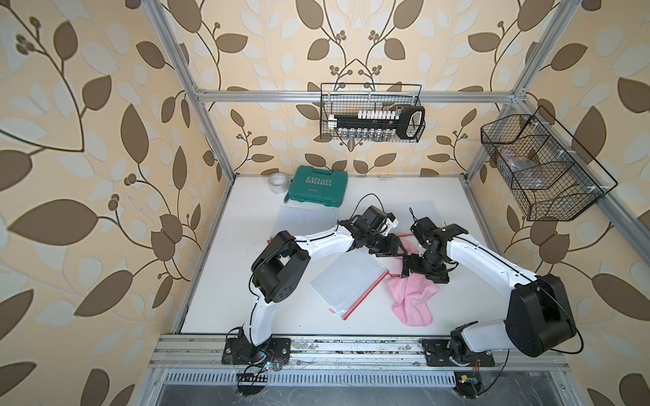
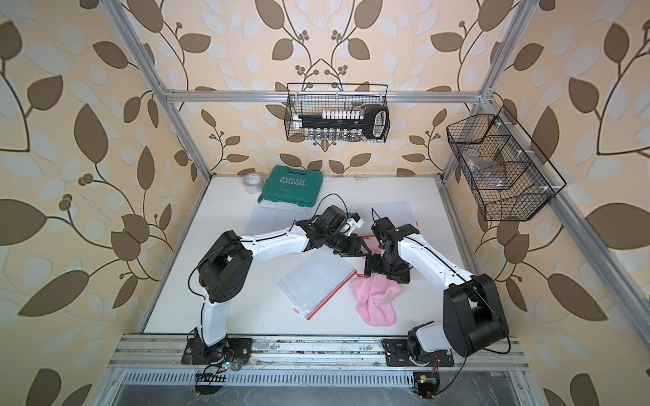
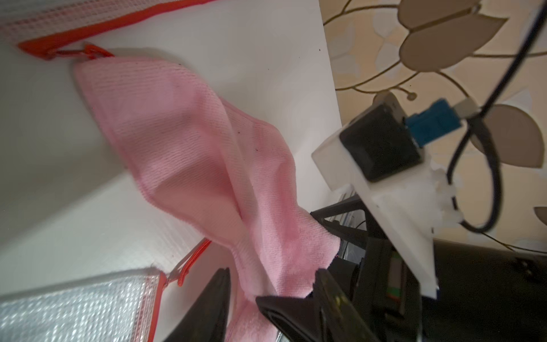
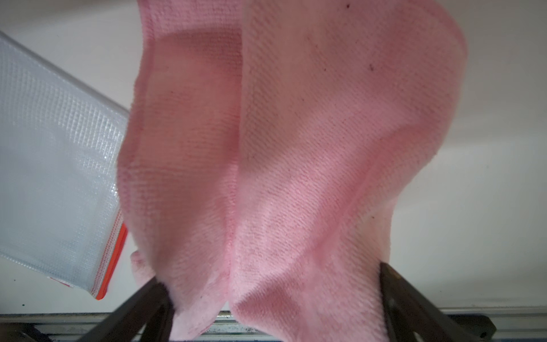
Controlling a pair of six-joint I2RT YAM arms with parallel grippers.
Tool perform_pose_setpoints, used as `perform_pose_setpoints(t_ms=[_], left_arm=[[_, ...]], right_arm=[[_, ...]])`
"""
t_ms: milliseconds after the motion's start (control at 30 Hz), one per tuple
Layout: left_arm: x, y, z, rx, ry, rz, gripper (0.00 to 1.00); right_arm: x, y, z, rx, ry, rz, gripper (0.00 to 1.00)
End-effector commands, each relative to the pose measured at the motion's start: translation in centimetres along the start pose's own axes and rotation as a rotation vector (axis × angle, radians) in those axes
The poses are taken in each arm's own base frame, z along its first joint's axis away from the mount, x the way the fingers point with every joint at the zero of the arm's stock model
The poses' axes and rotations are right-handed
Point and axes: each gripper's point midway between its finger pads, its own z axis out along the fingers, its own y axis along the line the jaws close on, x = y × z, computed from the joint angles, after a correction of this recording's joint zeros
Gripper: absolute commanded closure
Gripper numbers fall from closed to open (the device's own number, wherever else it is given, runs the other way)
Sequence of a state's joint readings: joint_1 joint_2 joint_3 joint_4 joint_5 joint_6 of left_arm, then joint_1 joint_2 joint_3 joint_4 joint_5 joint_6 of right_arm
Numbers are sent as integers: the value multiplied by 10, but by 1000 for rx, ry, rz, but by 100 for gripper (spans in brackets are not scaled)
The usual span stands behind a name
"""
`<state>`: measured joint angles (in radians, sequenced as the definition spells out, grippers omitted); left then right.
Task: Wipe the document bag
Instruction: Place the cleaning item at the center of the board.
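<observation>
The document bag, clear mesh plastic with a red zipper edge, lies flat mid-table; its corner shows in both wrist views. A pink cloth lies to its right, with its far end lifted off the table. My left gripper is part open around that raised end of the cloth. My right gripper stands wide open just below, straddling the hanging cloth, and one of its fingers reaches in between the left jaws.
A green tool case and a tape roll sit at the back. Two more clear bags lie behind the arms. Wire baskets hang on the back frame and the right frame.
</observation>
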<state>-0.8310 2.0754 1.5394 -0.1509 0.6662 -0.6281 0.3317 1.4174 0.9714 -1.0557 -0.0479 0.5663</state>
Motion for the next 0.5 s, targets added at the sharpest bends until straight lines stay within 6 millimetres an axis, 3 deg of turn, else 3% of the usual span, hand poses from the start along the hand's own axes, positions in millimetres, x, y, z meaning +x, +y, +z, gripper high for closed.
perform_pose_setpoints(t_ms=[0,233,467], left_arm=[[29,-19,28,81,157,23,53],[50,33,58,-39,237,-97,56],[69,63,77,-140,292,-128,58]], right_arm=[[0,0,-8,-13,-34,23,2],[5,-11,-39,2,-93,49,2],[12,-26,-76,23,-166,71,2]])
